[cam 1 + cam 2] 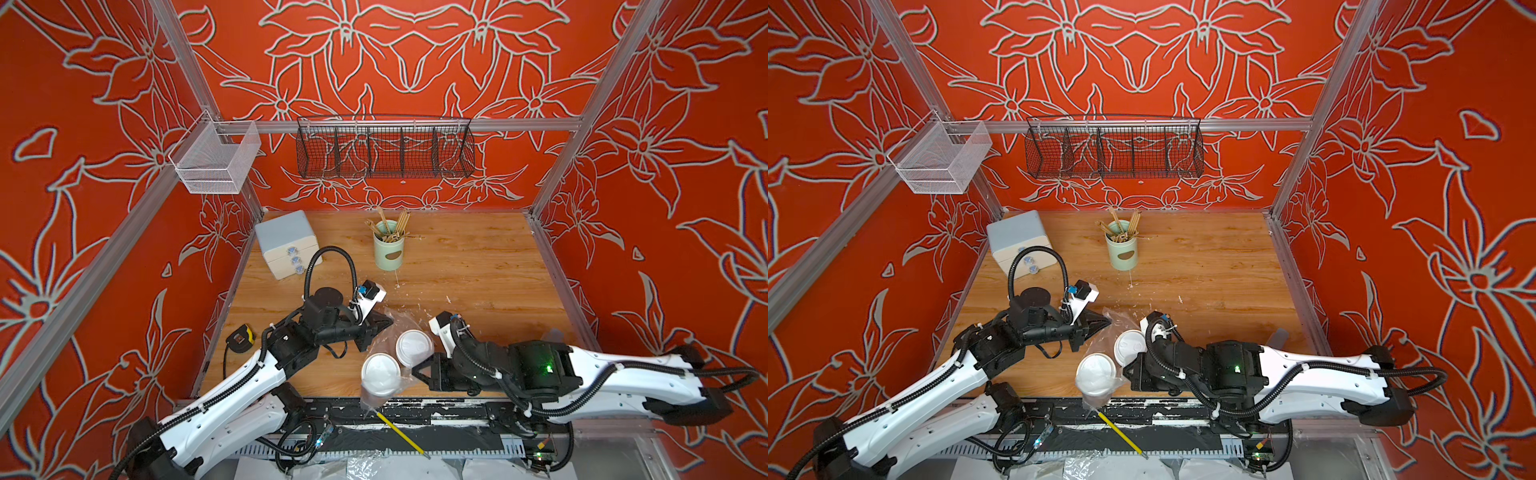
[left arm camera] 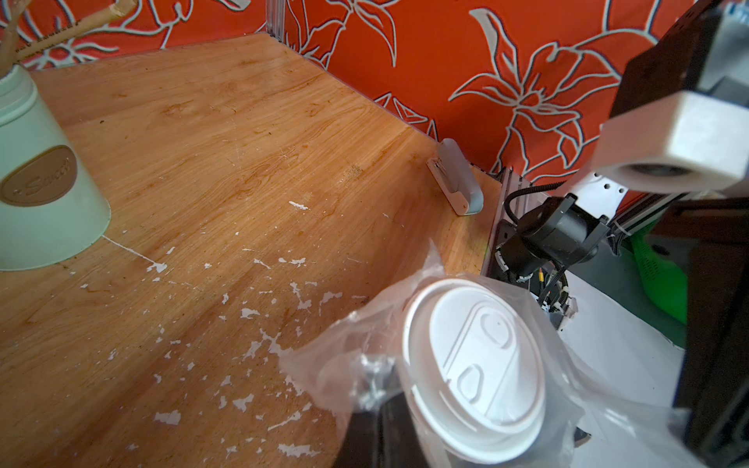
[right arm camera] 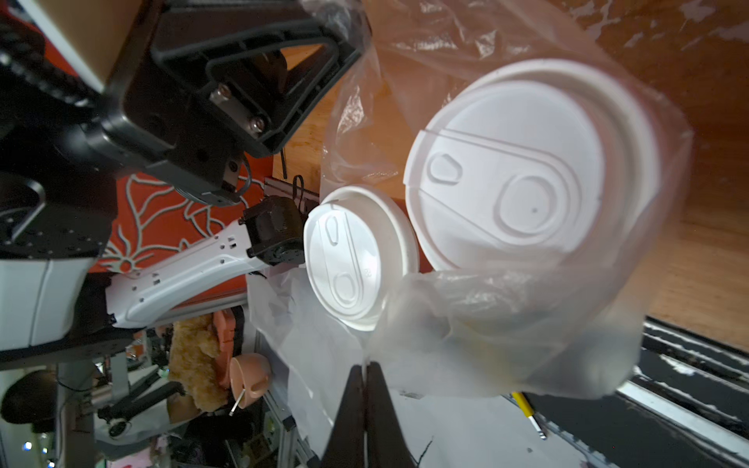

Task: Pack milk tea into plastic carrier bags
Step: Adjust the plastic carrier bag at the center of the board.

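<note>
- Red floral booth walls enclose a wooden table (image 1: pixel 478 270). All the work sits at its front edge, well apart from the green stick holder (image 1: pixel 387 249) at the back.
- Milk tea: two white-lidded cups close together, rear cup (image 1: pixel 414 348) and front cup (image 1: pixel 381 372). From above the lids hide most of the printed sides.
- Carrier bag (image 1: pixel 390 318): clear crinkled film raised around the cups.
- The right wrist view shows film lying over the rear cup (image 3: pixel 523 170), so that one is inside.
- The front cup (image 3: pixel 356 259) looks bare-lidded there. Film hangs below it in both top views, but I cannot tell if it is wholly in.
- Left end effector (image 1: pixel 388 322): clenched at the bag's far rim, with film bunched against its dark finger (image 2: pixel 379 421). Judged to be pinching that rim.
- Right end effector (image 3: pixel 367 375): jaws pressed together with a fold of bag film nipped between them, on the side nearer the front edge.
- Judgement: the two pinches on opposite sides keep the thin walls up around the tall cups, so the film cannot slump off the lids.
- Cannot tell whether the cups rest on the table or hang in the film.
- Risk: the film is thin and slippery. An uneven pull could tip the front cup, which is close to the table edge.
</note>
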Robot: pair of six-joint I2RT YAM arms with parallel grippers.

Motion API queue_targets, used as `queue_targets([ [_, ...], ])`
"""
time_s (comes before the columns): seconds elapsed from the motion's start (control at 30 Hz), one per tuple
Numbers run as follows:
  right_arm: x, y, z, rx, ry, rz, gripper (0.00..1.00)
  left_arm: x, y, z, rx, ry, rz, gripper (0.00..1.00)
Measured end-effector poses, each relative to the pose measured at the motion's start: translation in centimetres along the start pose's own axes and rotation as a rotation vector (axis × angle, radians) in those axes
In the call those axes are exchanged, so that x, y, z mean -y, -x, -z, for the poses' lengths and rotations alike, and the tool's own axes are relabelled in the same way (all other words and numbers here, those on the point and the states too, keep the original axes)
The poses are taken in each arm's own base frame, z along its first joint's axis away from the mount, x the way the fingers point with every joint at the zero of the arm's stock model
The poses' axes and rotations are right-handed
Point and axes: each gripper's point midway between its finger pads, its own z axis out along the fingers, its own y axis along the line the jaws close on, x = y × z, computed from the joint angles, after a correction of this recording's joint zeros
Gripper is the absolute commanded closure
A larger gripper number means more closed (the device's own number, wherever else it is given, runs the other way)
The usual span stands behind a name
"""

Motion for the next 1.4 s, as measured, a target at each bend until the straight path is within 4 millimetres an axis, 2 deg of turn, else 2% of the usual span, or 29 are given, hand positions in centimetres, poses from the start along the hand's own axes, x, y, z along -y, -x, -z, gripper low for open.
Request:
queue_targets([
  [0.13, 0.1, 0.6, 0.7, 0.022, -0.025, 0.026, 1.0, 0.2, 0.3, 0.2, 0.012, -0.003, -0.006, 1.0],
  [0.23, -0.3, 1.8, 1.8, 0.055, -0.035, 0.048, 1.0, 0.5, 0.5, 0.4, 0.021, -0.008, -0.012, 1.0],
  [0.47, -0.3, 5.9, 3.9, 0.154, -0.077, 0.103, 1.0, 0.9, 1.5, 0.8, 0.058, -0.015, -0.022, 1.0],
  [0.63, 0.5, 7.7, 4.1, 0.178, -0.121, 0.138, 1.0, 0.9, 2.2, 0.7, 0.068, -0.016, -0.028, 1.0],
  [0.97, 1.8, 9.9, 4.8, 0.187, -0.173, 0.172, 1.0, 0.8, 4.3, 0.4, 0.081, -0.004, -0.059, 1.0],
  [1.4, 3.5, 12.2, 4.6, 0.192, -0.217, 0.149, 1.0, -0.5, 4.4, -1.0, 0.047, 0.036, -0.07, 1.0],
])
